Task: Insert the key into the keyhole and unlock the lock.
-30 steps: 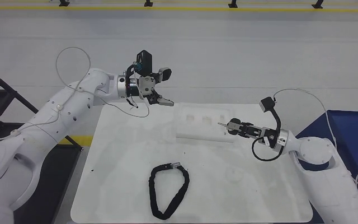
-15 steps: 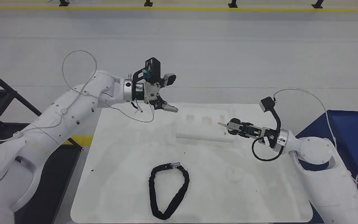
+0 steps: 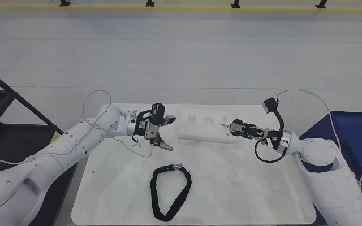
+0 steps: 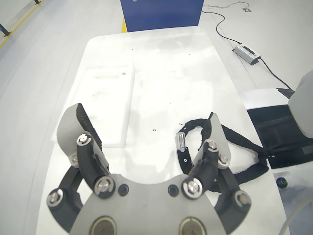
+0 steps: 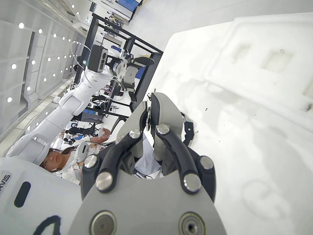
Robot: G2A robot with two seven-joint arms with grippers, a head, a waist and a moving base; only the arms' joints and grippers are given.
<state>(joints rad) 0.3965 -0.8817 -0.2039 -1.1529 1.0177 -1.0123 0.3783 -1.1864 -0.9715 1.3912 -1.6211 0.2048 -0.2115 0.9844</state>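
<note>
Right now, seen from above, the left gripper (image 3: 167, 133) hangs over the table (image 3: 113, 192) at about 10 o'clock from the table's middle. Its two fingers are spread wide and hold nothing.

The lock (image 3: 154, 192) lies flat on the table at about 7 o'clock. It is a black loop with a small shiny metal end (image 3: 179, 167). That end points to 12 o'clock, toward the open gripper. In the left wrist view the metal end (image 4: 181, 142) sits just inside one finger, and the black loop (image 4: 247, 145) trails away behind it.

The right gripper (image 3: 233, 127) is at about 2 o'clock, by a white foam block (image 3: 198, 134). Its fingers are pressed together on the key (image 3: 225, 125), and the key's tip pokes out toward 9 o'clock.

The loop looks soft and floppy, like a rope in a cloth sleeve, so it would likely sag and swing if it were lifted by the middle. The metal end looks hard and may be a bit slippery. That is probably the best place to hold, close to the keyhole, so it stays put for the thin little key.
</note>
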